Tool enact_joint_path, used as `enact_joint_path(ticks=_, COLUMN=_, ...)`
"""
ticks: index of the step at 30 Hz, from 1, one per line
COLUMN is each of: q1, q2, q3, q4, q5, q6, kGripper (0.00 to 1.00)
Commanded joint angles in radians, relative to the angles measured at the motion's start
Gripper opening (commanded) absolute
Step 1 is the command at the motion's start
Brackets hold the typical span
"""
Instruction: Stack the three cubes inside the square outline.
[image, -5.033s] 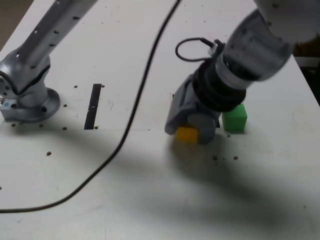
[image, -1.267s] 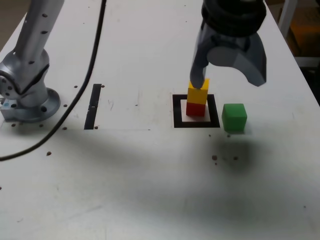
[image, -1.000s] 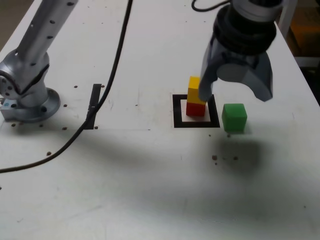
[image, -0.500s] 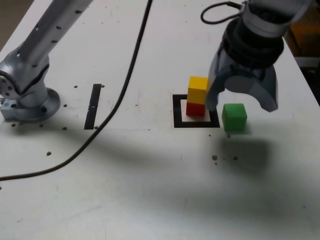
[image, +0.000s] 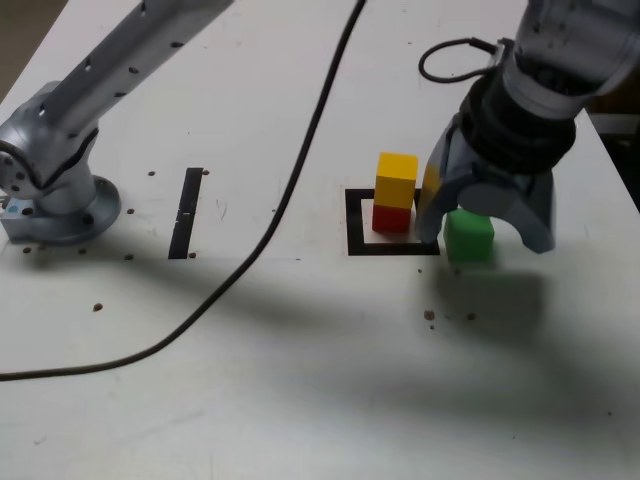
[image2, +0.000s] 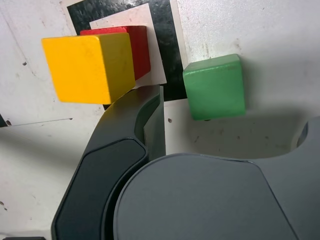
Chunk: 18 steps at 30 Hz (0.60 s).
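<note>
White counter (image: 300, 380) runs across the exterior view, and at that view's left stand the arm's base (image: 55, 190) and a short black strip (image: 186, 212), neither part of the job. Further right lies the square outline (image: 352, 222), with the red cube (image: 391, 217) inside it and the yellow cube (image: 397, 180) stacked on top, sitting a little off square in the wrist view. Just right of the outline, outside it, the green cube (image: 469, 237) rests on the counter.

Over that cube hangs the pincer (image: 486, 228), spread wide and holding nothing, one jaw between the stack and the green cube, the other on the cube's far side.

Judging from this, the step in hand is grasping the green cube. To do it well, the pincer should come straight down with the cube centred between the jaws, so neither one pushes it sideways as they close. The inner jaw sits near the stack, so any drift toward the exterior view's left could knock the yellow cube off. Closing on two flat opposite faces, low on the cube, should give a steady hold for the lift onto yellow.
</note>
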Motion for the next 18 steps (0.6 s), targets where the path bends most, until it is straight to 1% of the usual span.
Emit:
enact_joint_path(ticks=1, q1=0.008, q2=0.02, q3=-0.01, q4=0.013, q5=-0.002, q6=0.008, kGripper=0.98)
enact_joint_path(ticks=8, q1=0.02, q2=0.057, q3=-0.028, q4=0.015, q5=0.0, q6=0.03, kGripper=0.95)
enact_joint_path(ticks=18, q1=0.022, q2=0.084, q3=-0.056, q4=0.033, q5=0.006, q6=0.039, kGripper=0.85)
